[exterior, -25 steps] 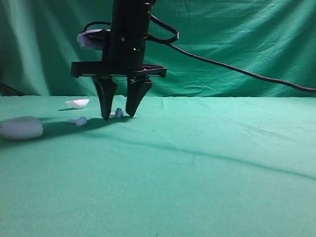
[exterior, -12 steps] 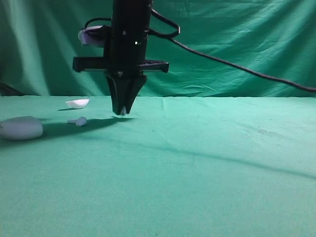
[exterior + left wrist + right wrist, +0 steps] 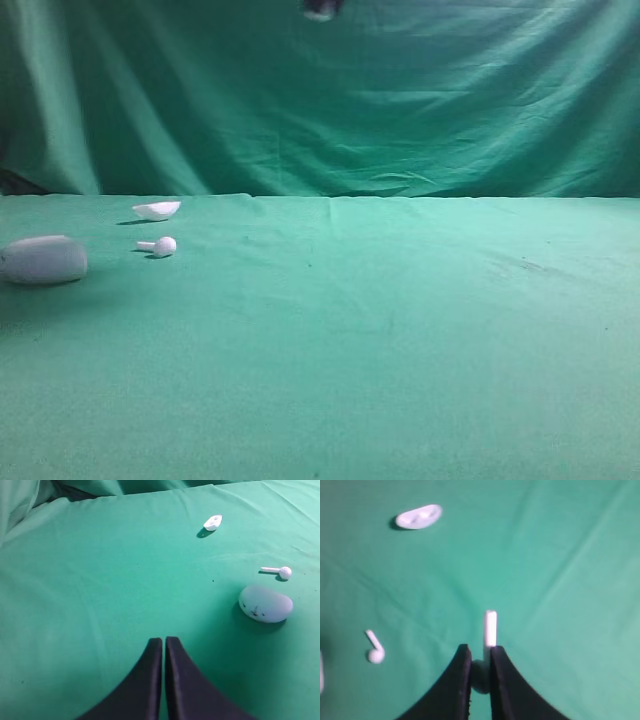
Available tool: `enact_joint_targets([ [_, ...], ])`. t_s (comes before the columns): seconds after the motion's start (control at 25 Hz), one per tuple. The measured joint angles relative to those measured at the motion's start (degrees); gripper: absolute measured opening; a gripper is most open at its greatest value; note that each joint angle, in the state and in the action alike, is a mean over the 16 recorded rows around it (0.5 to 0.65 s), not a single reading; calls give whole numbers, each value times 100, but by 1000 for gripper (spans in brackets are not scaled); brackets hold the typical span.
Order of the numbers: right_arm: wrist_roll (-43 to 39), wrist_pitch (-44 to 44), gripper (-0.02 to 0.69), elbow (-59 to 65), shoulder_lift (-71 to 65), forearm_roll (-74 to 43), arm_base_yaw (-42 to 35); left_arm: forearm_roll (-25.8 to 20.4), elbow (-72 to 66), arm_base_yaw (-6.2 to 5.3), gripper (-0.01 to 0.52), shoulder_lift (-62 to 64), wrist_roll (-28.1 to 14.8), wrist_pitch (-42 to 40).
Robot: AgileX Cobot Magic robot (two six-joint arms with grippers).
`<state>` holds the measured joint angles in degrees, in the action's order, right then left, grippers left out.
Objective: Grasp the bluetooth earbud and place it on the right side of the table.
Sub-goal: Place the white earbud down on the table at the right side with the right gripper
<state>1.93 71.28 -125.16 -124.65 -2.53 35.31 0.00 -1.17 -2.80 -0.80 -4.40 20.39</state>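
One bluetooth earbud [image 3: 489,630], light, hard, slick plastic, sits clamped by its head in the right hand [image 3: 480,672], stem protruding, above the counter [image 3: 560,555]; left hand [image 3: 164,652] together, empty.

We only get a dark blurred scrap of the right gripper [image 3: 321,10] at the top edge of the high view; the rest is cut off. In the right wrist view the bluetooth earbud [image 3: 490,628] is soft, its head sunk between the 2 fingers [image 3: 461,680], dark spot not readable. White case [image 3: 321,672] there is a sliver at the left edge. Left gripper [image 3: 164,645] fingers run off the bottom edge. Marks on the case in the left wrist view are too small to read.
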Motion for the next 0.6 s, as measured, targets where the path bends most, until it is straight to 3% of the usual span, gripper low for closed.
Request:
enact_joint_targets([
  [0.28, -110, -419, 94, 2260, 1671, -34, -767, 0, 0, 0, 0, 0, 0, 0],
  [0.6, -333, -1800, 94, 5555, 2957, -48, -1755, 0, 0, 0, 0, 0, 0, 0],
])
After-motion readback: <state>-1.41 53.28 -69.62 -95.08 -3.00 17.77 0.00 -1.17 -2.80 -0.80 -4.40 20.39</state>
